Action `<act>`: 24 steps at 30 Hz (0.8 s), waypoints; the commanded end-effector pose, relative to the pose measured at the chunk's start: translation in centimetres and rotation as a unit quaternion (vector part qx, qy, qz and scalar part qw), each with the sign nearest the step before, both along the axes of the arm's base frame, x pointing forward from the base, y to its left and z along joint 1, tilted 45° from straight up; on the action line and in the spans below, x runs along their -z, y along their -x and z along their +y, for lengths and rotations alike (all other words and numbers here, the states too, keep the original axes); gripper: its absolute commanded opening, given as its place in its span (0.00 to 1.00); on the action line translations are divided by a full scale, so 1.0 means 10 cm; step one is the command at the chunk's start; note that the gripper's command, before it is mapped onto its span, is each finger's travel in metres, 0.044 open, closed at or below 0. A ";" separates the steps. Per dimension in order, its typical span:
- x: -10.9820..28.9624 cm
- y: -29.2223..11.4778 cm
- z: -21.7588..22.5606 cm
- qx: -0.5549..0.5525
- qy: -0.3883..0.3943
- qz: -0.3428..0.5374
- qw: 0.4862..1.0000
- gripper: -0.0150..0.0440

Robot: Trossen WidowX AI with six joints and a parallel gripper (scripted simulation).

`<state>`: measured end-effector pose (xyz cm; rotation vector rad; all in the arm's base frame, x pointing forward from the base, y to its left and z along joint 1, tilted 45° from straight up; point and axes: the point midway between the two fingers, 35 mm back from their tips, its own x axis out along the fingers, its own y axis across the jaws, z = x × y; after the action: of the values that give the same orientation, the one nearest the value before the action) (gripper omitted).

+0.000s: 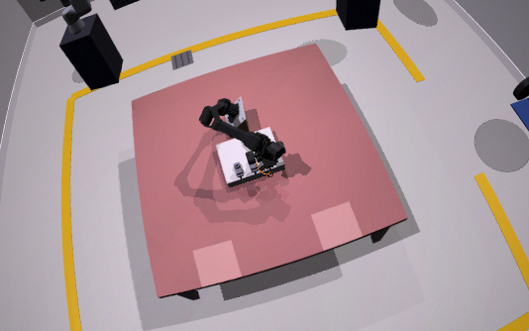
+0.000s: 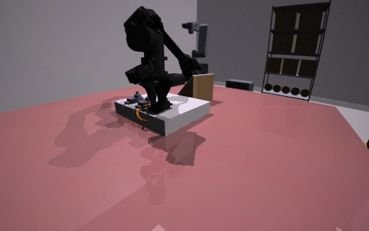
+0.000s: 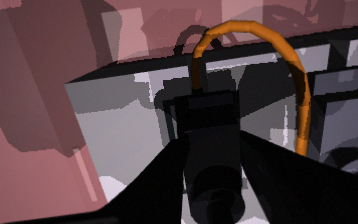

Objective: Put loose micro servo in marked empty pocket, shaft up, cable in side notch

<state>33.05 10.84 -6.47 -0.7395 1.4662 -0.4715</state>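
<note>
Black, the single arm (image 1: 233, 130) reaches from its base at upper centre of the top view down to the white deck (image 1: 229, 151) at the middle of the red table (image 1: 317, 119). One gripper (image 2: 157, 104) hangs low over the deck, with its two fingers closed on the micro servo (image 3: 207, 117), one on each side of the dark body.

In the wrist view the servo fills the lower centre of the frame. Its output shaft (image 3: 212, 186) shows as one round boss facing the camera. One orange cable (image 3: 280, 47) leaves the top edge of the servo, arches toward the upper right and runs down the right side of the frame. In the exterior view the cable loops over the near edge of the deck, just left of the gripper. Whether the servo's ears touch the deck cannot be told; the fingers hide them.

Count on the deck, top view: one installed servo (image 1: 238, 168) stands left of the gripper. In the exterior view further small dark parts sit at the deck's left end, too small to count.

Two pale square patches (image 1: 216, 263) mark the table's lower edge. One shelf rack (image 2: 326, 45) stands at the upper right of the exterior view. One tan board (image 2: 203, 86) leans behind the deck.
</note>
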 end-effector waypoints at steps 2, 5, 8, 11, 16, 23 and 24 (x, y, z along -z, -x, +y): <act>0.03 0.00 -0.04 -0.003 0.002 0.001 1.000 0.25; 0.05 -0.01 -0.05 -0.003 0.002 0.001 1.000 0.25; 0.07 -0.01 -0.07 -0.003 0.002 0.001 1.000 0.25; 0.07 -0.01 -0.07 -0.003 0.002 0.001 1.000 0.30; 0.07 0.00 -0.06 -0.003 0.002 0.001 1.000 0.52; -0.17 0.03 0.16 -0.003 0.002 0.001 1.000 0.57; -0.19 0.04 0.17 -0.003 0.002 0.001 1.000 0.57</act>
<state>32.81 11.12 -5.96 -0.7580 1.4750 -0.4783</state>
